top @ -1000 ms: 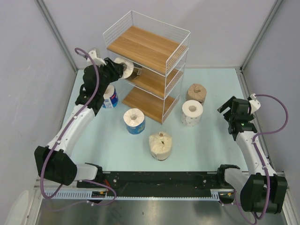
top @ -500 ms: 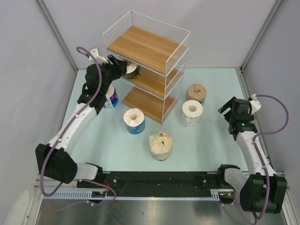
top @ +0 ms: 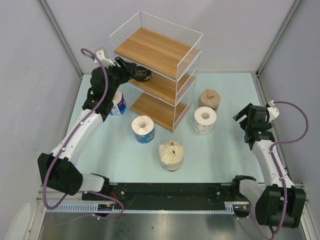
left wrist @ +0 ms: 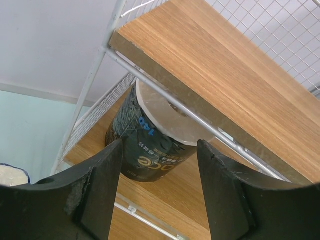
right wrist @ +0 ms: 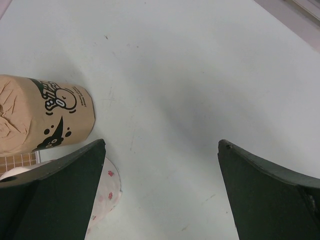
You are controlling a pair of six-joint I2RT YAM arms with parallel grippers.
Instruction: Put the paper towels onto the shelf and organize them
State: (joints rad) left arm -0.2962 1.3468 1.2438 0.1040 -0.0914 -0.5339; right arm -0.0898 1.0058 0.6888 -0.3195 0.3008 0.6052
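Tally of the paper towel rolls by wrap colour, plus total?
blue-wrapped rolls: 2
dark-wrapped roll: 1, on the shelf
white dotted roll: 1
cream roll: 1
tan-brown roll: 1
Total: 6

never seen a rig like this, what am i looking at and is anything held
Two robot arms are bolted at a table's near edge. The wide picture looks down from above; the other two come from a camera on each wrist. A three-tier shelf stands at the back, with five paper rolls on the table: two blue, one cream, one white, one tan. The left fingers stand apart at a dark roll resting on the middle tier, seemingly not gripping it. The right fingers are wide open, holding nothing.
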